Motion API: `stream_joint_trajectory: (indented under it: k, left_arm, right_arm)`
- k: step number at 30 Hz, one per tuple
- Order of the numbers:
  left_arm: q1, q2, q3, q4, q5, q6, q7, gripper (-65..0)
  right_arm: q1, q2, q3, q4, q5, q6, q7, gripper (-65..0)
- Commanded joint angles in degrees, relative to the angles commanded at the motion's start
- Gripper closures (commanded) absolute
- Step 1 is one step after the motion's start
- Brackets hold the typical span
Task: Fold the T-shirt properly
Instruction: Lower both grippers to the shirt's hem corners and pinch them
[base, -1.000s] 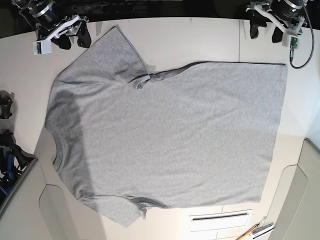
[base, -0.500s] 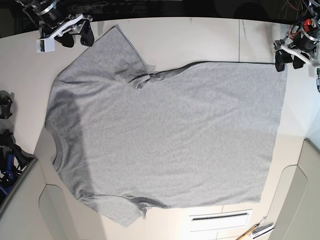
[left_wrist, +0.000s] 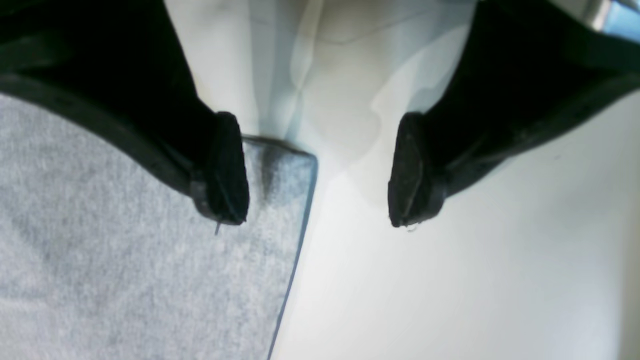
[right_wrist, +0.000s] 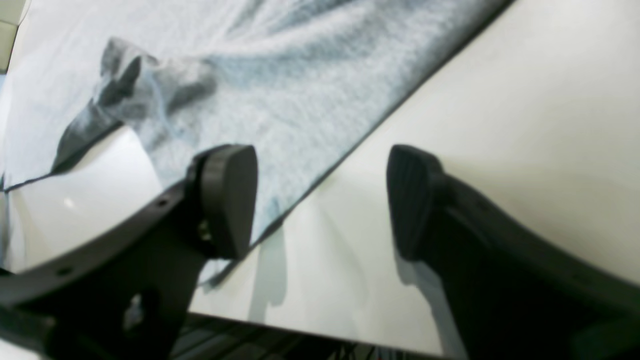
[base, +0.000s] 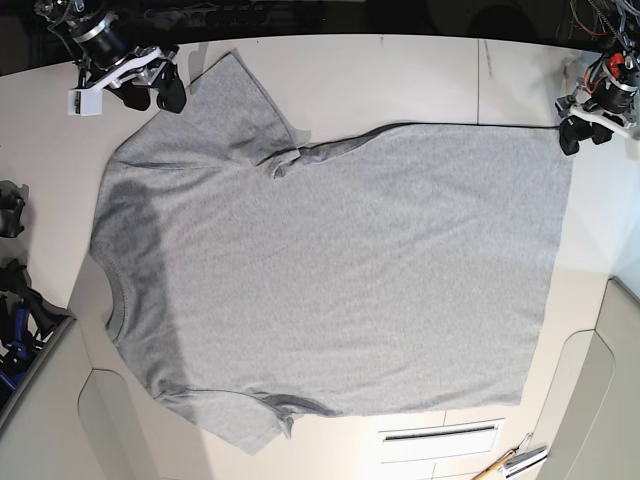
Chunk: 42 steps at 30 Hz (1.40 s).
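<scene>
Since half a second ago, your left gripper (base: 584, 131) has dropped a little lower beside the hem corner of the T-shirt (base: 340, 270), and your right gripper (base: 158, 93) has barely moved, staying right at the shirt's upper sleeve. The shirt itself has not shifted: it lies flat and spread across the counter, plain grey side up, collar toward the base view's left and hem toward its right.

In the left wrist view, the fingers (left_wrist: 222, 170) stand wide apart and hold nothing; one is over the shirt's hem corner (left_wrist: 150, 260), the other over bare counter (left_wrist: 450, 280) just beside that corner.

In the right wrist view, the fingers (right_wrist: 227, 197) are likewise spread wide and empty, straddling the sleeve's edge: one over the cloth (right_wrist: 300, 95), the other over bare counter (right_wrist: 525, 110) next to the shirt.

No lettering, brand or label can be read on the shirt.
</scene>
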Motion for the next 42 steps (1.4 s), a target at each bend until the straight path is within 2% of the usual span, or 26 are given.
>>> stream_joint_trajectory:
  k: [1,6,9,13,19,22,27,33,36,38,40,42]
  left_arm:
    - [0.00,0.00,0.00,0.00,-0.04,0.02,0.02,-47.2]
    - [0.00,0.00,0.07,0.00,-0.24,0.00,1.05,-47.2]
    - [0.00,0.00,0.07,0.00,-0.79,0.00,1.33,-47.2]
    - [0.00,0.02,0.07,0.00,-4.35,-0.63,3.56,-47.2]
    - [0.00,0.02,3.34,0.00,-5.27,-0.63,4.31,-47.2]
    - [-0.02,0.02,5.60,0.00,-4.44,-0.61,4.26,-47.2]
    - [-0.02,0.02,6.38,0.00,-3.56,-0.61,4.28,-47.1]
    - [0.00,0.02,6.38,0.00,-3.56,-0.66,6.99,-47.1]
    - [0.02,0.04,6.38,0.00,-3.58,-3.13,7.74,-47.0]
    - [0.00,0.02,6.38,0.00,-3.61,-3.21,7.69,-47.0]
    - [-0.02,0.02,6.38,0.00,-3.63,-3.21,7.65,-45.6]
    - [-0.02,0.04,6.38,0.00,-3.63,-3.45,7.54,-38.1]
  right_arm:
    - [-0.02,0.00,-0.37,0.00,0.04,0.83,-0.17,-41.2]
    - [0.00,-0.04,-6.23,0.00,-0.04,0.96,-0.11,-41.2]
    - [0.00,-2.12,-9.14,0.13,-1.60,0.92,-0.13,-41.1]
    - [0.00,-3.82,-10.91,0.11,-1.77,0.92,-0.07,-41.1]
    - [0.02,-3.80,-10.99,0.13,-2.23,0.92,1.20,-41.1]
    - [0.13,-3.80,-10.99,0.13,-2.23,0.39,1.86,-41.1]
    - [1.53,-3.80,-10.93,0.11,-3.72,-2.51,2.40,-41.1]
    - [2.21,-3.80,-10.86,0.11,-3.74,-2.54,2.47,-41.1]
    - [2.21,-3.80,-10.29,0.11,-3.72,-2.54,2.49,-41.1]
    - [2.23,-3.80,-9.75,0.11,-3.72,-2.54,2.67,-41.1]
    - [2.23,-3.80,-9.31,0.11,-3.74,-2.54,3.08,-40.3]
    - [2.27,-3.80,-9.07,0.11,-4.35,-2.54,3.56,-32.6]
